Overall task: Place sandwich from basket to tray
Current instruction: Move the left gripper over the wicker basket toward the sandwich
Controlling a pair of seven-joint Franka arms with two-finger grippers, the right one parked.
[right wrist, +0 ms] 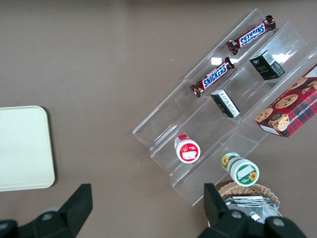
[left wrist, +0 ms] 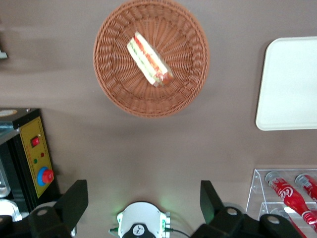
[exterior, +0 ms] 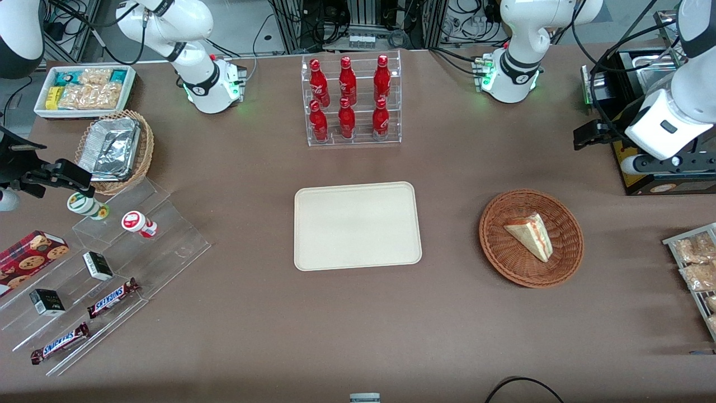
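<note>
Brown counter (exterior: 224, 313) is carrying the wicker basket (exterior: 565, 254), where the sandwich (exterior: 530, 235) is lying. Beside it, the cream tray (exterior: 313, 224) is sitting toward the parked arm. Toward the working arm's end, the hand (left wrist: 143, 198) is hovering high with fingers (left wrist: 74, 201) spread wide, holding nothing.

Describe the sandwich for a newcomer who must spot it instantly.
Find the cream tray at the table's middle; beside it, toward the working arm's end, sits a round reddish-brown basket. The sandwich lies in it: a pale triangular wedge with red and green filling. The open gripper hangs high, away from it.
</note>
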